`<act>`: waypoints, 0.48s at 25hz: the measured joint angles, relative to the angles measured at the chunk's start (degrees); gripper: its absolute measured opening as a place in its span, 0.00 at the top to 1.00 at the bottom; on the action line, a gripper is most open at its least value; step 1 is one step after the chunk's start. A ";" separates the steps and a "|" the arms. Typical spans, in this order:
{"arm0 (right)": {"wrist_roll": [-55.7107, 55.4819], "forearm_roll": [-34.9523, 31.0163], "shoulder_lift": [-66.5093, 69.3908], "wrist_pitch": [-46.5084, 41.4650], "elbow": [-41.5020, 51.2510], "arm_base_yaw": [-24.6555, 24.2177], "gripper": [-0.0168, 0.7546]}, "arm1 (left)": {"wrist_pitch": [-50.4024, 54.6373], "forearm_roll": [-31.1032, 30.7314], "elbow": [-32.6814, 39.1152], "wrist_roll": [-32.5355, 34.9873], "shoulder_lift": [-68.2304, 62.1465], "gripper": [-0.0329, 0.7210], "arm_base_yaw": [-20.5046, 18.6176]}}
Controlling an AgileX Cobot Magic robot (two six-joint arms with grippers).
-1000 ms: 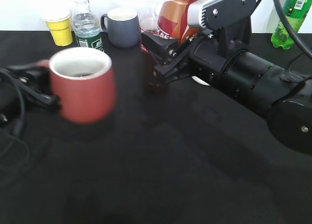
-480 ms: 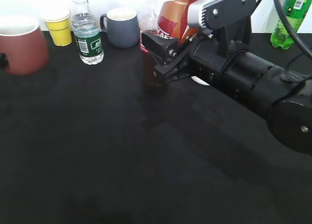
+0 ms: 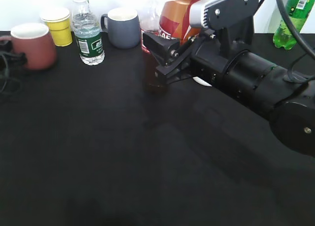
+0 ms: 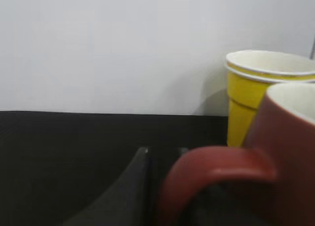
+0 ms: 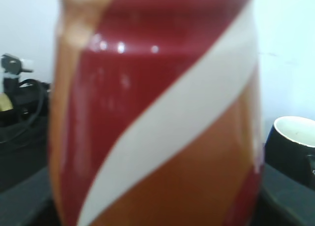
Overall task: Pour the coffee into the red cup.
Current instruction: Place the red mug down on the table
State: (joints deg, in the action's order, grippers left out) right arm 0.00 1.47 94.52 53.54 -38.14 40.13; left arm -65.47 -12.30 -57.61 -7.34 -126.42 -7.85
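Note:
The red cup (image 3: 33, 48) is held over the far left back of the black table. In the left wrist view its body (image 4: 290, 152) and handle sit right at my left gripper (image 4: 162, 154), whose fingers are closed on the handle. In the exterior view that gripper (image 3: 6, 58) is only a dark shape at the left edge. The coffee bottle (image 3: 177, 14), with an orange, red and white label, stands upright in my right gripper (image 3: 157, 58). Its label fills the right wrist view (image 5: 157, 113) and hides the jaws.
A yellow paper cup (image 3: 59, 26) (image 4: 246, 98), a water bottle (image 3: 87, 34), a grey mug (image 3: 123, 28) (image 5: 293, 147) and a slim red-labelled bottle (image 3: 149, 24) line the back edge. A green bottle (image 3: 294, 16) stands back right. Cables lie at the left edge.
My left gripper has carried the red cup from the near left of the table back to the far left, beside the yellow cup. The right arm and bottle have not moved.

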 joint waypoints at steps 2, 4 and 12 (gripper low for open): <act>0.00 -0.05 0.00 0.00 0.00 0.00 0.29 | -0.24 0.05 -2.21 -0.12 -1.41 0.81 -0.07; 0.00 -0.05 0.00 0.00 0.00 0.00 0.29 | 0.08 -0.12 -2.34 -0.19 -1.88 0.81 -0.32; 0.31 -0.57 0.00 0.00 0.00 0.00 0.29 | 1.43 -2.63 -2.34 -0.43 -1.88 0.81 -2.50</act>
State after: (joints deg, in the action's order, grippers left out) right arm 0.31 0.91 94.52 53.54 -38.14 40.13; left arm -64.03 -14.93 -59.95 -7.77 -128.30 -10.35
